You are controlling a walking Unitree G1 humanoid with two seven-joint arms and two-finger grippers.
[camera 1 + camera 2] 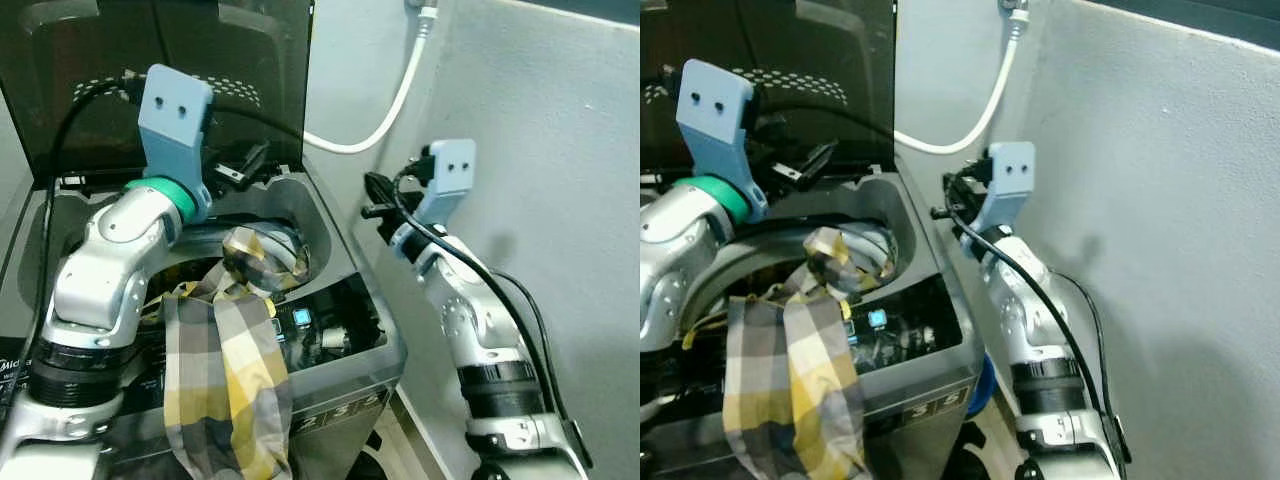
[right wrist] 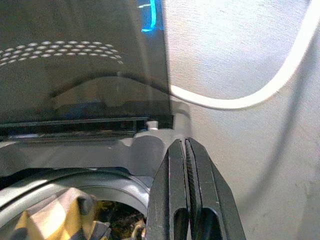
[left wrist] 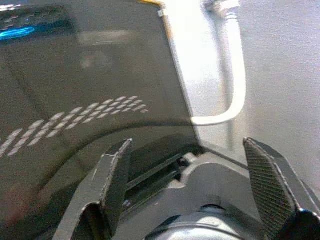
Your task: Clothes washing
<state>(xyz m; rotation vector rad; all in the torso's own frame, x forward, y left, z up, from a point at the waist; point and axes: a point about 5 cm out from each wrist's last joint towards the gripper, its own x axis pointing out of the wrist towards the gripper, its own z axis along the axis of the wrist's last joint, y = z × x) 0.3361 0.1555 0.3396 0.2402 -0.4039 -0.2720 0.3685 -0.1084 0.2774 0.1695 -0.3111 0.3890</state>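
Top-load washing machine (image 1: 370, 345) w/ dark lid (image 1: 250, 60) raised upright at the back. Plaid shirt (image 1: 232, 375), grey/yellow/white, hangs half out: 1 part in the drum opening (image 1: 310, 250), the rest draped over the front edge & down the control panel (image 1: 330, 330). Left end effector (image 3: 187, 185) is above the drum's rear rim, fingers (image 3: 112, 175) spread wide, holding nothing. Right end effector (image 2: 186, 195) is beside the machine's right rear corner, near the wall (image 1: 560, 150), its 2 fingers pressed together, empty. White hose (image 1: 385, 115) curves down the wall behind.
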